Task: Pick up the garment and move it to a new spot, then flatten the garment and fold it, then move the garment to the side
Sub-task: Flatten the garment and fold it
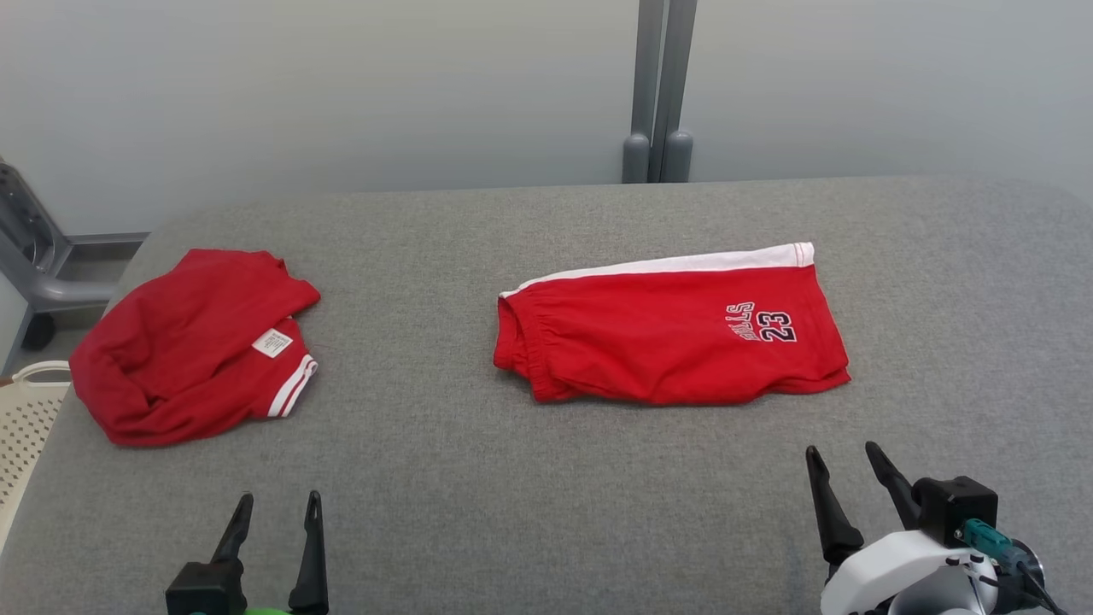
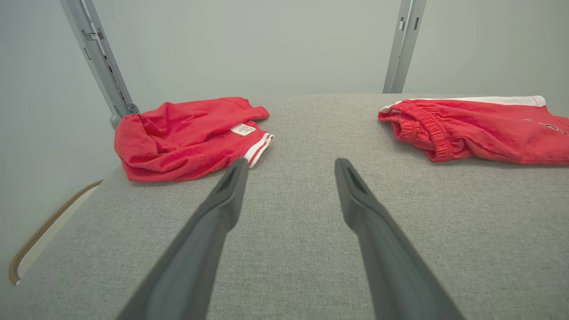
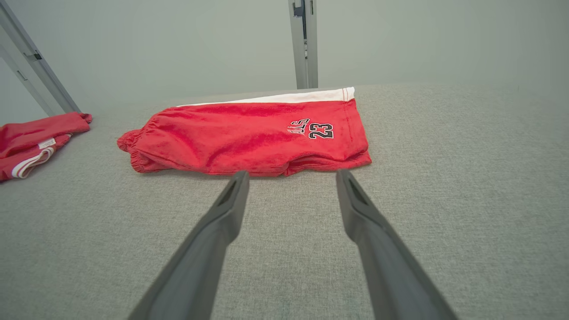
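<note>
Shorts of red jersey with a white side stripe and a dark "23" print [image 1: 675, 333] lie folded flat on the grey fabric-covered bench [image 1: 546, 495], about midway between its near and far edges and right of centre. A crumpled red top with a white label and white-striped hem [image 1: 188, 342] sits by the left edge, beside a cream perforated basket [image 1: 26, 410]. At the near edge, the left gripper [image 1: 281, 500] and right gripper [image 1: 842, 450] both stand with fingers apart, holding nothing and clear of both garments.
</note>
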